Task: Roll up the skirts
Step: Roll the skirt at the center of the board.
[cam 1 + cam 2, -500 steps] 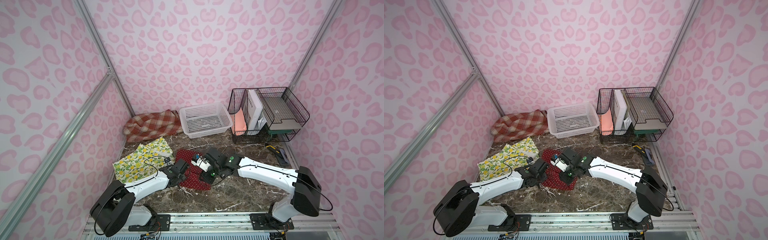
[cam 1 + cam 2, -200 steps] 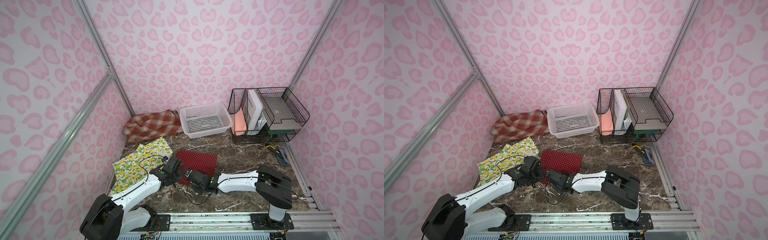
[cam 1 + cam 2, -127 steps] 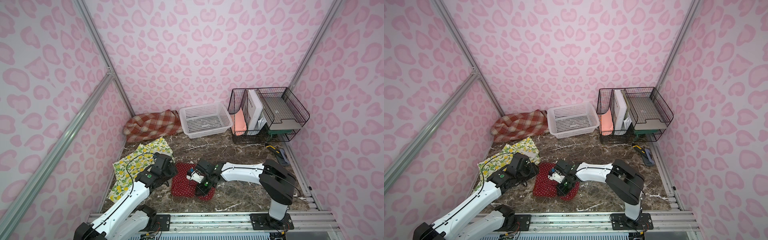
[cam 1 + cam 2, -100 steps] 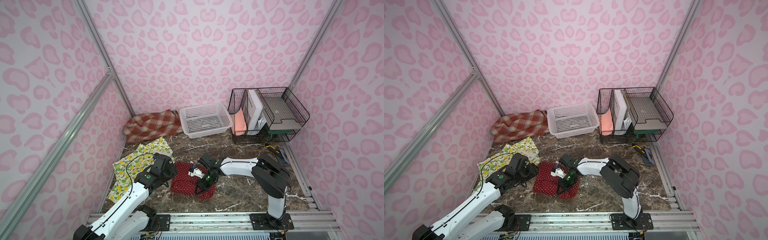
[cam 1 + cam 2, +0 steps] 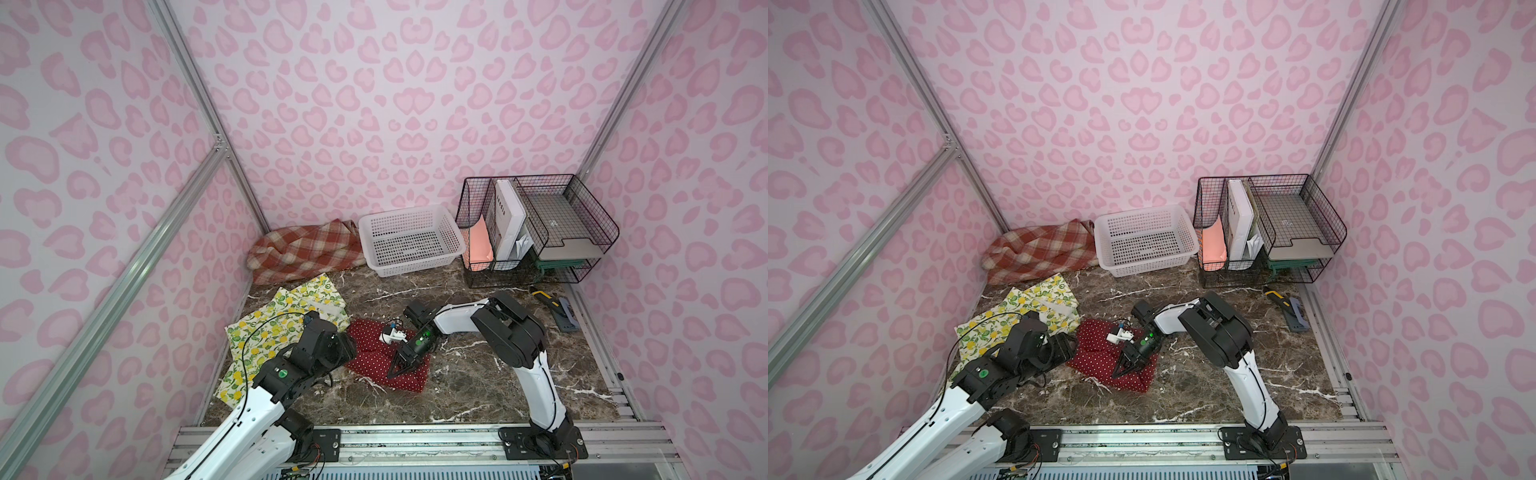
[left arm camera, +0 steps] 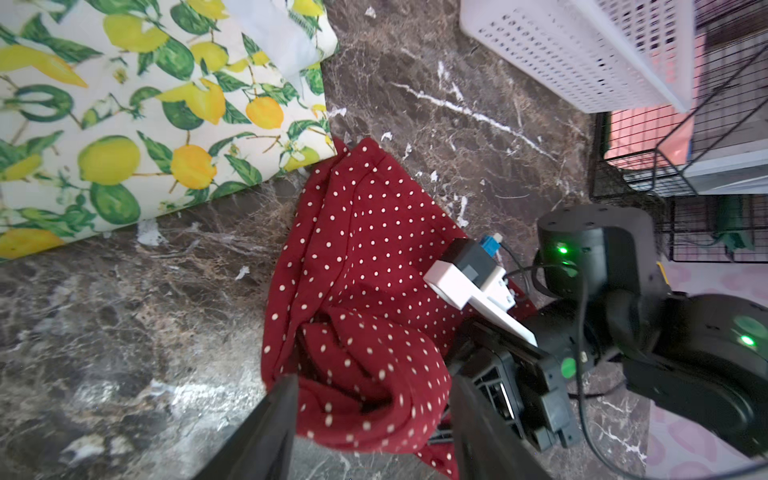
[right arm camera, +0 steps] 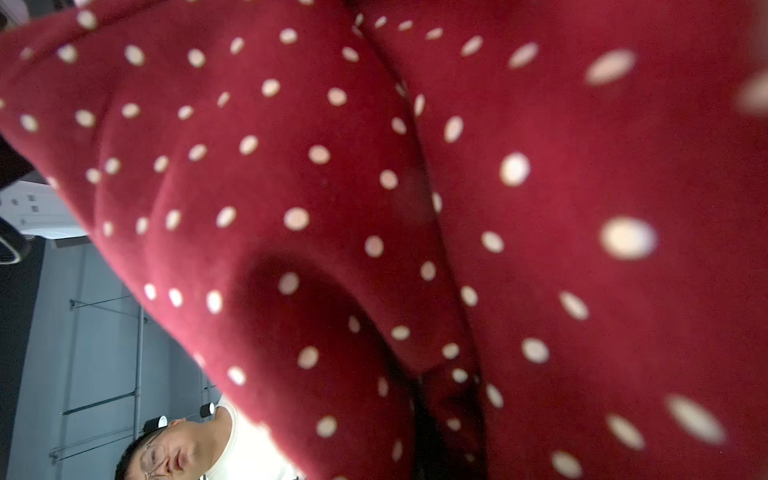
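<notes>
step: you're rolling the red skirt (image 5: 370, 357), bunched on the bench (image 5: 478, 374) left of centre | right gripper (image 5: 395, 370) pinched narrow on its fold | left gripper (image 6: 372, 386) part open, held above the bundle | next, probably: close left, turn the roll evenly

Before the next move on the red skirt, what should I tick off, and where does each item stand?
1. Left gripper open, held above the bunched edge of the red polka-dot skirt: ok.
2. Right gripper shut on that skirt: ok.
3. Skirt in a tidy roll: not ok, loosely bunched.
4. Right wrist view clear: not ok, cloth fills it.
5. Lemon-print skirt and plaid skirt rolled: not ok, both unrolled.
</notes>
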Motion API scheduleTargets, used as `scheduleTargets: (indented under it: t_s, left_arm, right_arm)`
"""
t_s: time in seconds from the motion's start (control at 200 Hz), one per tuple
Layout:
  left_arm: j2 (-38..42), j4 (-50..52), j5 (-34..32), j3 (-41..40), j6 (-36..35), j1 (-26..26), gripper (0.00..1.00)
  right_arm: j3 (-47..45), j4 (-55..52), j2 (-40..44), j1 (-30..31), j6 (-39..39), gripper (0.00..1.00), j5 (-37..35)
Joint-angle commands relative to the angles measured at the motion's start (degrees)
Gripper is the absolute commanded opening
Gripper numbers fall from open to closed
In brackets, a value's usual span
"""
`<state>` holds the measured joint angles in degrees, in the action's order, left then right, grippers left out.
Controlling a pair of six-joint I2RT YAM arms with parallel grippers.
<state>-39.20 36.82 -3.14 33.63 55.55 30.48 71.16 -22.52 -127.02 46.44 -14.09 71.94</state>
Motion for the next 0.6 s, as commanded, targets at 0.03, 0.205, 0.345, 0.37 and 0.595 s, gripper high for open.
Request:
scheduleTargets:
  t_s: [0.03, 0.205, 0.345, 0.37, 0.595]
  left_arm:
    - [3.0, 3.4, 0.5, -3.4, 3.1, 2.3, 0.62]
    - [3.4, -3.4, 0.7, -8.1, 7.1, 6.0, 0.63]
    - [2.7, -7.4, -3.2, -9.0, 9.0, 8.1, 0.65]
    - [2.7, -8.8, -3.5, -9.3, 10.1, 8.3, 0.65]
    - [-3.8, -20.1, -5.6, -13.8, 15.9, 11.1, 0.66]
  right_arm:
    - [0.7, -0.7, -2.3, -0.4, 3.8, 0.13, -9.6]
    - [0.8, -1.4, -2.7, -0.5, 4.9, 0.14, -10.1]
    - [-0.3, -0.9, -2.6, -0.5, 5.5, 0.14, -10.1]
    - [-0.5, -0.9, -2.6, -0.5, 5.6, 0.14, -10.1]
    - [-0.7, -1.2, -1.9, -0.5, 6.2, 0.13, -10.4]
